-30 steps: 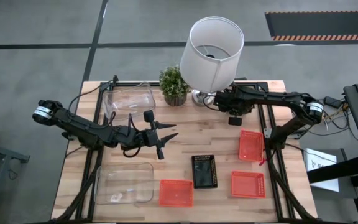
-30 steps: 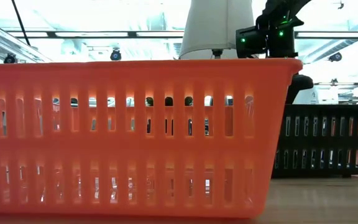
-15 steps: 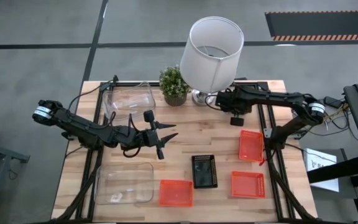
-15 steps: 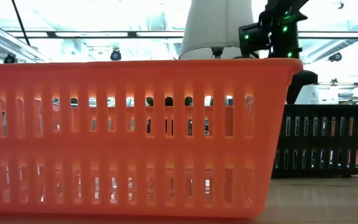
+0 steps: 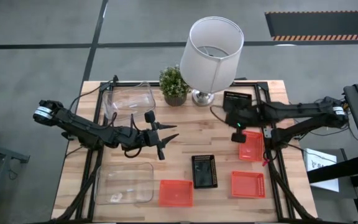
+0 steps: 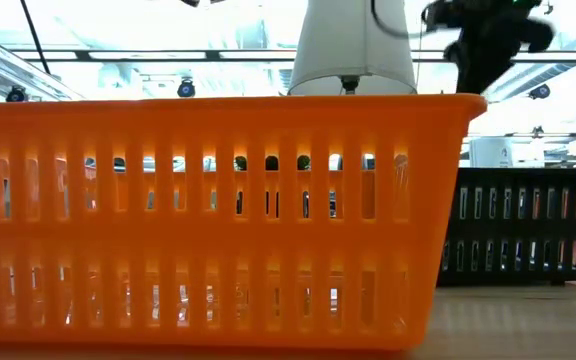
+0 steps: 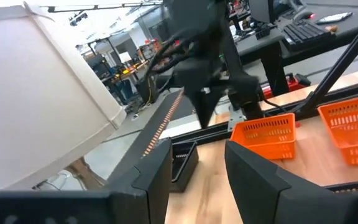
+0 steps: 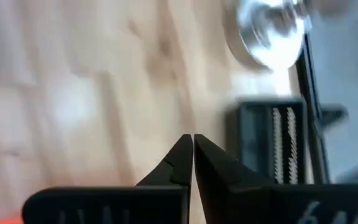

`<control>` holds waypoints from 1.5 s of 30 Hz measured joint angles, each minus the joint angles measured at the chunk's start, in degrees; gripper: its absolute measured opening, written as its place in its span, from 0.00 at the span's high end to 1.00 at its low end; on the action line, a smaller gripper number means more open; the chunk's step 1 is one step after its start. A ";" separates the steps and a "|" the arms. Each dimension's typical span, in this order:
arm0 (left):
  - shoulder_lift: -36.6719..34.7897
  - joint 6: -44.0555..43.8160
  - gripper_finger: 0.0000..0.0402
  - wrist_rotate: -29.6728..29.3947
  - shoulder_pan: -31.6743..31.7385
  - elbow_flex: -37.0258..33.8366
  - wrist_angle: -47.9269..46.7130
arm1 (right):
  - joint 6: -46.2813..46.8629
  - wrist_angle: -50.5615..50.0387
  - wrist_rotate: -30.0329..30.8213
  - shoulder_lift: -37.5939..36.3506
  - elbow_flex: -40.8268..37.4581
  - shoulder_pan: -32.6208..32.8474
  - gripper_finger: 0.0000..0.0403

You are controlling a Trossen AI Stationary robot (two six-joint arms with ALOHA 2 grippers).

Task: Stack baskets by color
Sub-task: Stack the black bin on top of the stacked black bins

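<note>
Three orange baskets lie on the table: one at the near middle (image 5: 176,193), one at the near right (image 5: 248,184), one at the right (image 5: 251,146). One black basket (image 5: 204,171) sits between them and another (image 5: 238,99) stands by the lamp base. A clear bin (image 5: 124,184) rests flat at the near left and a second one (image 5: 129,101) stands at the far left. My right gripper (image 8: 192,146) is shut and bare, hovering by the right orange basket's far left corner (image 5: 240,137). My left gripper (image 5: 164,140) is open above the table's middle with nothing between its fingers (image 7: 197,180).
A white-shaded lamp (image 5: 211,46) and a small potted plant (image 5: 174,85) stand at the far edge; the lamp's metal base (image 8: 272,31) is close to the far black basket (image 8: 272,146). Bare wood lies between the two grippers. In the low view the near orange basket (image 6: 218,220) fills the foreground.
My right gripper has drawn away from the lamp base toward the table's near edge and risen, ending beside the right orange basket. A black basket shows by the lamp base where the arm stood before. My left arm has kept still.
</note>
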 joint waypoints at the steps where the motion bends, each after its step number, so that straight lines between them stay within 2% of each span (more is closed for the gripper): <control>1: 0.06 -0.92 0.67 0.09 0.02 0.00 0.12 | 0.23 1.46 -0.09 -0.57 -0.29 2.23 0.98; 6: 0.22 -3.31 0.67 0.31 0.00 0.00 0.24 | -0.92 11.89 -1.22 -1.21 -2.46 12.39 0.98; 11: 0.22 -4.07 0.67 0.33 -0.19 0.00 0.72 | -3.80 23.99 -1.50 0.09 -6.06 18.52 0.98; 16: 0.22 -4.19 0.67 0.42 -0.33 -0.04 2.58 | -7.20 35.58 -1.54 1.68 -10.41 21.43 0.95; 21: 0.22 -5.93 0.67 0.46 -0.44 0.09 3.20 | -8.80 42.15 -1.50 4.17 -12.48 21.75 0.87; 26: 0.22 -10.50 0.67 0.46 -0.46 -0.07 3.52 | -10.25 42.46 -2.77 7.31 -11.45 21.85 0.74; 32: 0.22 -15.65 0.67 0.48 -0.55 -0.15 3.54 | -16.01 42.17 -7.46 11.66 -8.47 21.96 0.61; 35: 0.22 -16.02 0.67 0.48 -0.57 -0.15 3.55 | -19.24 41.69 -7.67 14.33 -6.22 21.98 0.56; 45: 0.22 -16.02 0.67 0.46 -1.28 -0.17 4.09 | -21.34 23.40 -7.50 22.49 5.53 21.80 0.51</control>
